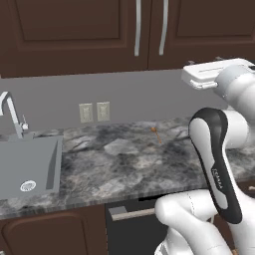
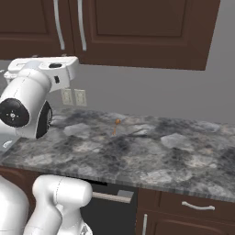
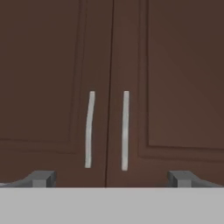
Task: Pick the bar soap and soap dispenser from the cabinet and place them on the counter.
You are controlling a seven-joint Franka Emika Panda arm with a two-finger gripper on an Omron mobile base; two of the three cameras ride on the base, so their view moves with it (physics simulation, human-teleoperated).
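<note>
The cabinet is a dark brown wall unit with both panelled doors closed, so whatever is inside cannot be told. Its 2 long silver bar handles hang side by side, just either side of the seam between the doors. In the hand view they sit almost centred, with the end effector facing them squarely and still apart from the door faces. Its 2 dark finger tips stand far apart at the bottom of that view, jaws wide and holding nothing.

In the left base view the same doors run along the top, the handles above the grey back wall. The white arm rises at the right with its hand level with the cabinet's lower edge.

Below lies the table, a grey and black marbled stone top. A grey sink is set into its left end, with a curved tap behind it. 2 pale wall sockets sit on the back wall just above the stone. A small thin orange thing lies near the back of the table; what it is cannot be told. Dark lower cabinets run under the table.
</note>
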